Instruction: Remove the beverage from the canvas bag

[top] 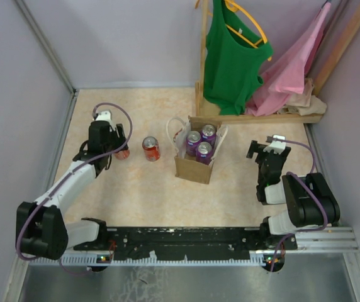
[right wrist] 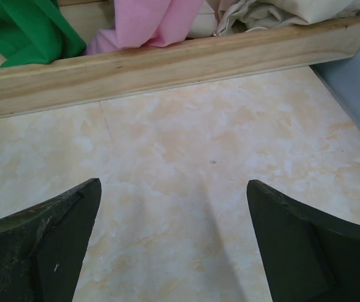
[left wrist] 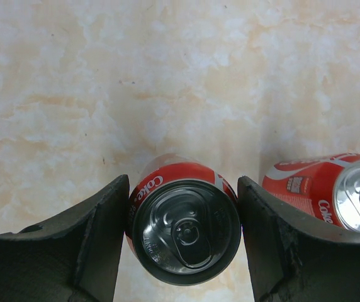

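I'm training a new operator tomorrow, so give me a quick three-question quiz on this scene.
1. How many purple cans stand in the bag?
2. True or false: the right gripper holds a can.
3. The left gripper has between its fingers: A) a purple can, B) a Coke can, C) nothing.

Key: 1. three; 2. false, it is open and empty; 3. B.
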Motion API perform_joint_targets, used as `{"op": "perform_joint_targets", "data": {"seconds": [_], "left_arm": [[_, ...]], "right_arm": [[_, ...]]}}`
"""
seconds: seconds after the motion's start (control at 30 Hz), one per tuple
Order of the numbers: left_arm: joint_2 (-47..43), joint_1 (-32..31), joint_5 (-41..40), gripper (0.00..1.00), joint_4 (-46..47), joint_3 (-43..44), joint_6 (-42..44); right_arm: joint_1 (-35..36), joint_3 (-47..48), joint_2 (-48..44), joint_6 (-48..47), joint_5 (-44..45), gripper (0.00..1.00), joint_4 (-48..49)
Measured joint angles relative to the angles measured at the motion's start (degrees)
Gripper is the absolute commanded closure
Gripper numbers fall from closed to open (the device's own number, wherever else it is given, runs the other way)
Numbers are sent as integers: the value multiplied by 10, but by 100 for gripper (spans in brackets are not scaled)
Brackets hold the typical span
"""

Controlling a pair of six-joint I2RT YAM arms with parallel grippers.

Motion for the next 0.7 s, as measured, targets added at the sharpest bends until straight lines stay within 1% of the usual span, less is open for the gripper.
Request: {"op": "perform_joint_targets", "data": {"seconds": [0.27,0.37,0.43,0.6,0.63,0.67,0.7], "left_arm": [[50,18,17,92,33,-4,-3],[58,22,25,87,40,-9,-7],[64,24,29,69,44,-10,-10],[73,25,33,36,56,-9,-14],[74,25,33,16,57,-9,-15],[74,25,33,2,58,-9,-15],[74,25,33,0,58,-9,-16]], "right_arm": [[0,0,0,0,0,1,0],[0,0,0,0,0,1,0],[0,0,0,0,0,1,0],[0,0,0,0,0,1,0],[0,0,0,0,0,1,0],[0,0,0,0,0,1,0],[0,0,0,0,0,1,0]]}}
